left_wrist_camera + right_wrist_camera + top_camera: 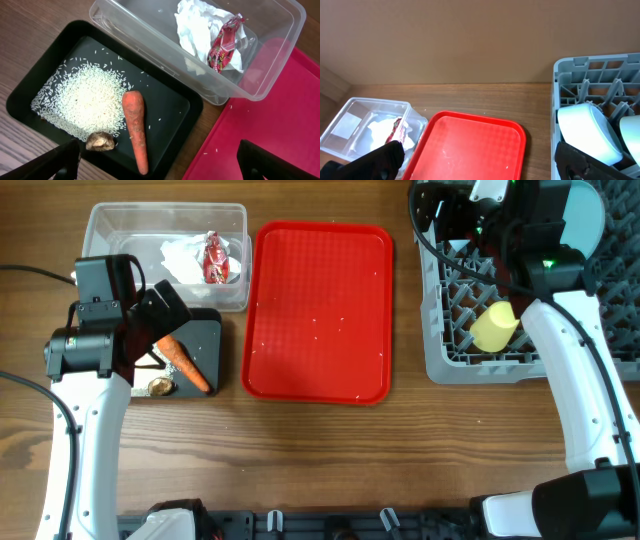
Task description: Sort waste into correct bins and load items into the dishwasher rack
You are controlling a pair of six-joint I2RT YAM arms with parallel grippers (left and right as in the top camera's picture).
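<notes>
The black bin point(172, 102) holds a pile of white rice point(85, 100), an orange carrot point(136, 125) and a brown lump point(100, 142). In the clear bin point(150, 47) lie the crumpled napkin point(197, 27) and the red wrapper point(224, 45). My left gripper point(162, 169) hangs open above the black bin's far edge, holding nothing. The grey dishwasher rack point(440, 360) carries a yellow cup point(495, 327), a light-blue plate point(585, 215) and a light-blue bowl point(590, 130). My right gripper point(480, 167) is open and empty at the rack's far left corner.
The flat red tray point(318, 310) lies between the bins and the rack, with a few stray rice grains on it. A brown wall point(470, 40) stands behind the table. Both white arms reach in from the near edge.
</notes>
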